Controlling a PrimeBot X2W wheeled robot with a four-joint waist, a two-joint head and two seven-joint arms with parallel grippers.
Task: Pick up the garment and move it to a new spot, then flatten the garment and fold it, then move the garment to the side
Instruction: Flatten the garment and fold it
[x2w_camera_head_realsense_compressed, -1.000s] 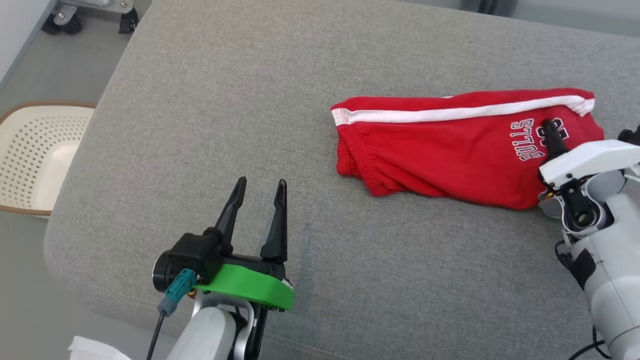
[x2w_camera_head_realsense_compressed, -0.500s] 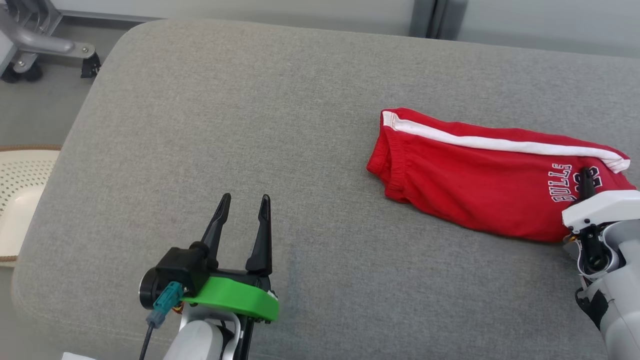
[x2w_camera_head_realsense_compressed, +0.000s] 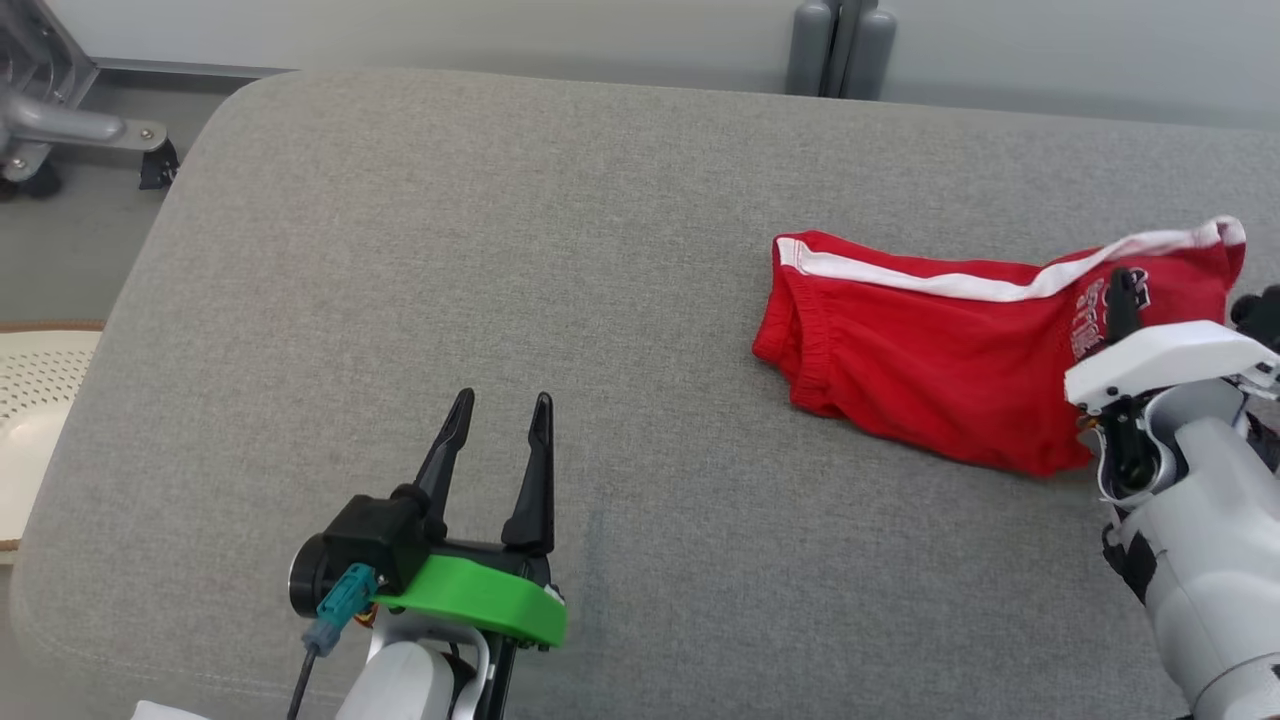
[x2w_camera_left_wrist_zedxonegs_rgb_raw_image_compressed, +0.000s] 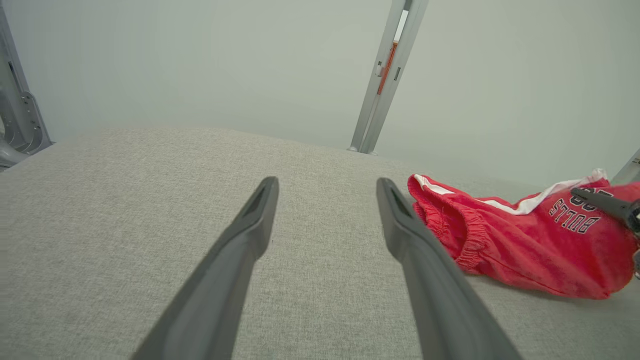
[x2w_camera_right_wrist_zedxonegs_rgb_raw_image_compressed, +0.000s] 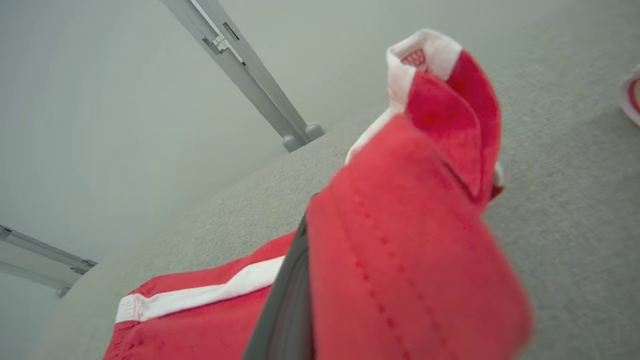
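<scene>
Grey woven cushion (x2w_camera_head_realsense_compressed: 500, 250) is spreading wide and bare across the left and middle, rounding off at its far left corner and along its near edge, with floor beyond. A pale perforated basket (x2w_camera_head_realsense_compressed: 30, 400) is sitting off the left edge, and a wheeled metal frame (x2w_camera_head_realsense_compressed: 60, 120) is standing past the far left corner. A grey post (x2w_camera_head_realsense_compressed: 840, 45) is rising behind the far edge.

The red garment (x2w_camera_head_realsense_compressed: 930, 385) is lying on the right part of the cushion, well apart from the left gripper (x2w_camera_head_realsense_compressed: 497, 425), whose fingers are hovering spread over bare fabric near the front edge. The garment's long axis is running left to right, with the elastic waistband pointing left and the white stripe along its far side. The right gripper (x2w_camera_head_realsense_compressed: 1120, 295) is pinching the lettered right end, holding it raised while the rest is resting flat.
</scene>
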